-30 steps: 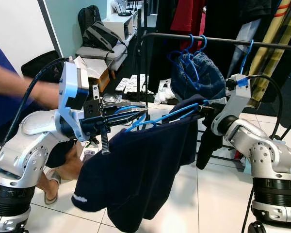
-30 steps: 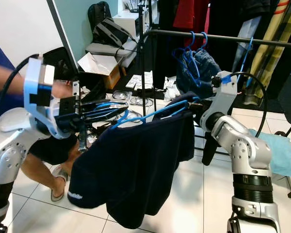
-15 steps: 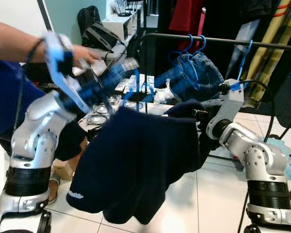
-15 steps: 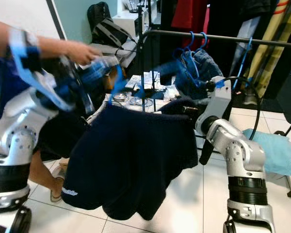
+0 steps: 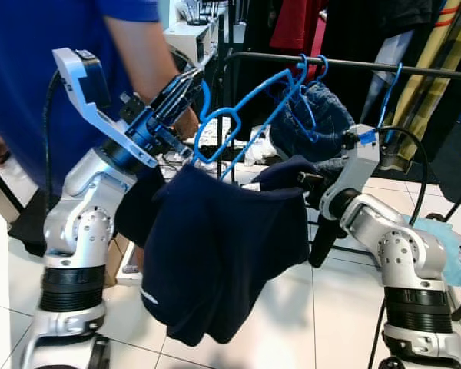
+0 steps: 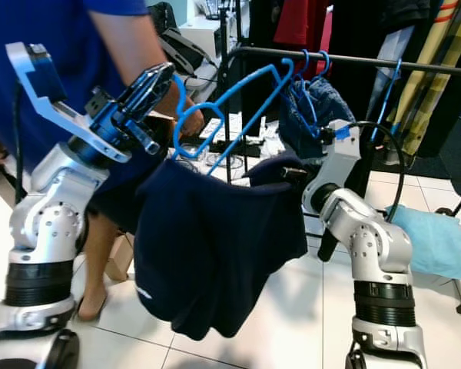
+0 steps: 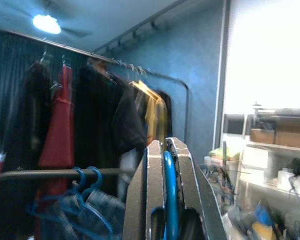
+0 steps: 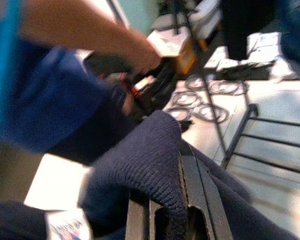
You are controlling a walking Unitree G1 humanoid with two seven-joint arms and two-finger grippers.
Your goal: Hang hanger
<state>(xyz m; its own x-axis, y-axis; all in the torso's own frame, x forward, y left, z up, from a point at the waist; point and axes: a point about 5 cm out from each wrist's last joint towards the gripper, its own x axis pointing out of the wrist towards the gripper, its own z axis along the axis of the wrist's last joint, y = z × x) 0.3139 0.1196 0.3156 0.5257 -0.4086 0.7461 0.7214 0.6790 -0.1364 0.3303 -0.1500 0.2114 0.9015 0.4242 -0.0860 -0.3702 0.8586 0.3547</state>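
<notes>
My left gripper (image 5: 186,81) is raised and shut on the hook of a blue plastic hanger (image 5: 246,104). The hanger tilts up, and one shoulder end sits close under the black clothes rail (image 5: 399,70). A dark navy garment (image 5: 223,246) hangs below the hanger in a heavy drape. My right gripper (image 5: 306,181) is shut on the garment's upper right edge, below the rail. In the left wrist view the blue hanger (image 7: 169,190) runs between the closed fingers (image 7: 150,170). In the right wrist view the navy cloth (image 8: 140,170) is bunched over one finger (image 8: 192,185).
A person in a blue shirt (image 5: 54,69) stands close behind my left arm, a hand (image 5: 186,123) near the hanger. Jeans (image 5: 319,115) on other blue hangers hang from the rail, with dark and striped clothes behind. Bags, boxes and clutter lie on the floor beyond.
My left arm swung the hanger up from level to a steep tilt, bringing one shoulder end near the rail. The navy garment rose slightly. The person stepped closer behind my left arm.
</notes>
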